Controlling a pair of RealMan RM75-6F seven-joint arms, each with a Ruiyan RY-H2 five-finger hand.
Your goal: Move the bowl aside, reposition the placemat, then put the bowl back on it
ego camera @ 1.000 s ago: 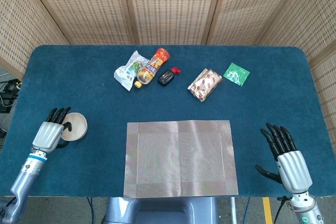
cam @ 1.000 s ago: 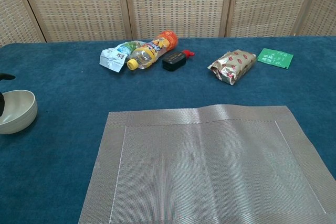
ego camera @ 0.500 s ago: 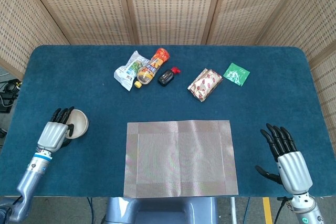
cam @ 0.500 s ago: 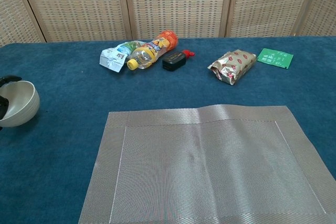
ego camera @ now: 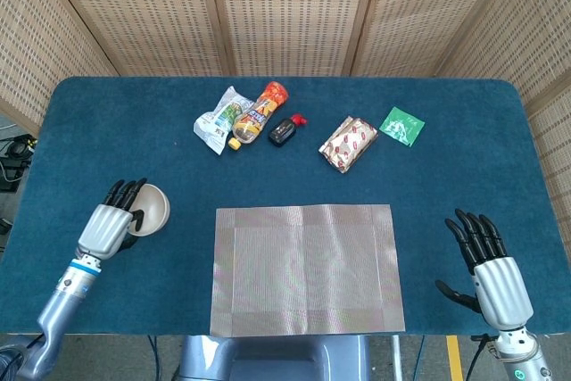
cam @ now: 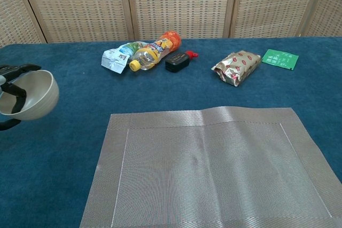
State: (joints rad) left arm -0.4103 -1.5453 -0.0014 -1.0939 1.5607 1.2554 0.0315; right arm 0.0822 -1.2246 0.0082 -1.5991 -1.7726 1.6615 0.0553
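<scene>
The bowl [ego camera: 151, 211] has risen and shifted toward the placemat [ego camera: 306, 269], gripped by the left hand [ego camera: 111, 223] near the table's [ego camera: 107, 131] left edge. Right hand [ego camera: 492, 272] hovers splayed, holding nothing, near the front right corner. Bottle [ego camera: 259, 112] and packets [ego camera: 349, 142] lie along the far edge.

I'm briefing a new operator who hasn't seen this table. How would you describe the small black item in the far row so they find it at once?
Start from the blue table and look at the row of clutter along its far side, beyond the grey placemat. The small black bottle lies just right of the orange-labelled drink bottle and left of the red-patterned snack packet. It is the only dark item there, with a red cap.
</scene>
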